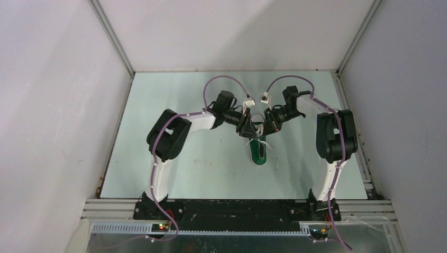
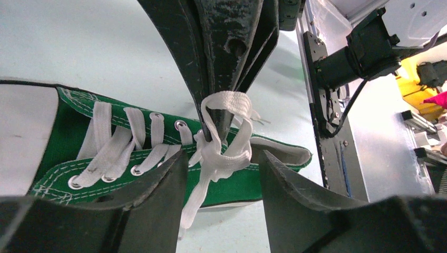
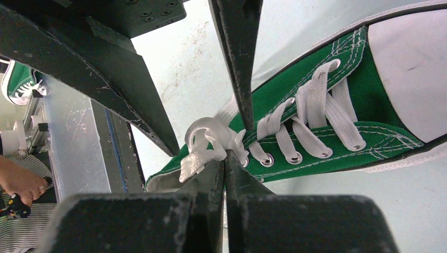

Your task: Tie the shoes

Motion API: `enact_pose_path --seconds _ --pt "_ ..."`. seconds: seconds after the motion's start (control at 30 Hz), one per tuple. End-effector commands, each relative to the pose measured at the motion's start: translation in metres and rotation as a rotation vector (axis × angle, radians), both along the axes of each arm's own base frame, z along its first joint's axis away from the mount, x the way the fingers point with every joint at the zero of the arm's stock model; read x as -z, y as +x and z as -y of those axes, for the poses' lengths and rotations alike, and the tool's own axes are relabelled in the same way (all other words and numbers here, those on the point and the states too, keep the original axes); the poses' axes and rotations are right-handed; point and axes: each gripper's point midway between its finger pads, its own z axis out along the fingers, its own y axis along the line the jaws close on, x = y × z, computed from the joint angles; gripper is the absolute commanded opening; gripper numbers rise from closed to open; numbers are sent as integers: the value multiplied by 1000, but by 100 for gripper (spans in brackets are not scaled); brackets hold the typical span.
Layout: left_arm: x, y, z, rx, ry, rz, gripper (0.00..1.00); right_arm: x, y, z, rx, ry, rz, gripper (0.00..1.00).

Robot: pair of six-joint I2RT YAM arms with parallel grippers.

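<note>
The green sneaker (image 1: pixel 258 152) lies on its sole on the pale table (image 1: pixel 174 153), with its white toe cap (image 3: pixel 411 63) turned away from the arms' bases and its heel end toward them. Both grippers meet over the heel half of the sneaker, above the top eyelets, the left gripper (image 2: pixel 222 158) coming in from the sneaker's left side and the right gripper (image 3: pixel 225 158) from its right. The left gripper's fingers (image 2: pixel 158 195) stand apart, one on each side of the bunched white laces (image 2: pixel 216 163) that rise from the sneaker's tongue, and neither pad clearly presses on the bundle. The right gripper's fingers (image 3: pixel 211 184) are pressed together, their joined tip pointing down at the sneaker's top eyelets; a loop of lace is wrapped over that tip, though whether it is pinched between the pads cannot be told. Below the loop the laces gather in a loose tangle just above the sneaker's opening, and one free end trails down over the side of the sneaker onto the table
</note>
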Motion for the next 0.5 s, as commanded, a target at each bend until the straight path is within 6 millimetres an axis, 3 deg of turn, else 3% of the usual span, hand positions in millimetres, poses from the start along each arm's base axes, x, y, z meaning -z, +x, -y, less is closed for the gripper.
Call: enact_pose_path --seconds 0.0,0.47 --pt "-28 3 5 20 -29 70 52 -9 13 -3 9 14 40 0" --pt "-29 9 7 9 -37 105 10 -13 9 -1 12 19 17 0"
